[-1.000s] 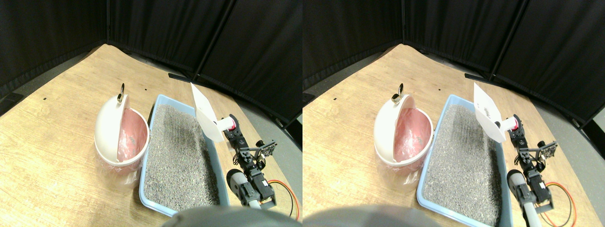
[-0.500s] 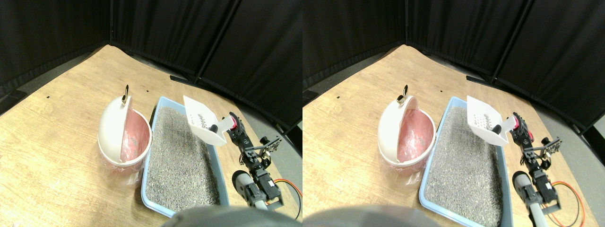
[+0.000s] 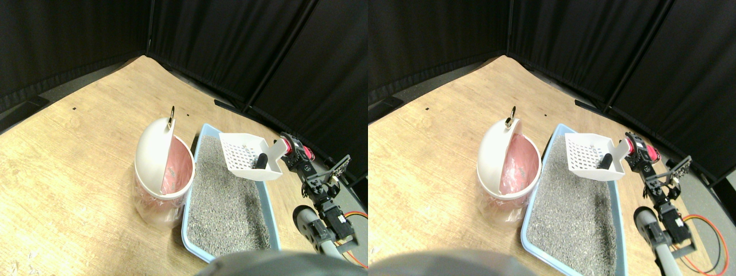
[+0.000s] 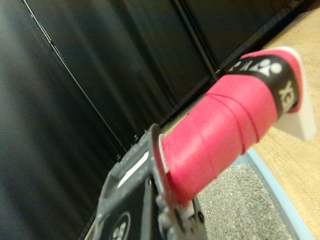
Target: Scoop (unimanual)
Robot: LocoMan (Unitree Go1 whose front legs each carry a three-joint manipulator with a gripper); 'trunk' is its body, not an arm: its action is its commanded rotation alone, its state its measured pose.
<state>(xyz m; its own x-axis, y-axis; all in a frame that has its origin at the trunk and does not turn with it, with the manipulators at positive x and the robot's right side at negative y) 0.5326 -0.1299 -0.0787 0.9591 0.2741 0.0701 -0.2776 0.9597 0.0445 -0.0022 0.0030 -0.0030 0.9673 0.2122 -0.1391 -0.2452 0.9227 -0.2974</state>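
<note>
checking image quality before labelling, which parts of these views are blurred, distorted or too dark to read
Stereo pair view: wide-angle bending curves the wooden floor; the black curtains are nearly featureless; the litter box and white scoop are sharp and evenly lit. Wrist view: the pink wrapped handle and dark pincer frame are soft from closeness, and the curtains behind are dim with faint sheen.

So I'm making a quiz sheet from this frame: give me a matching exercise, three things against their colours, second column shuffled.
Things:
1. scoop
2. litter tray
3. bin liner

Colours:
A. pink
B. white
C. light blue

Pairs: 1-B, 2-C, 3-A
</note>
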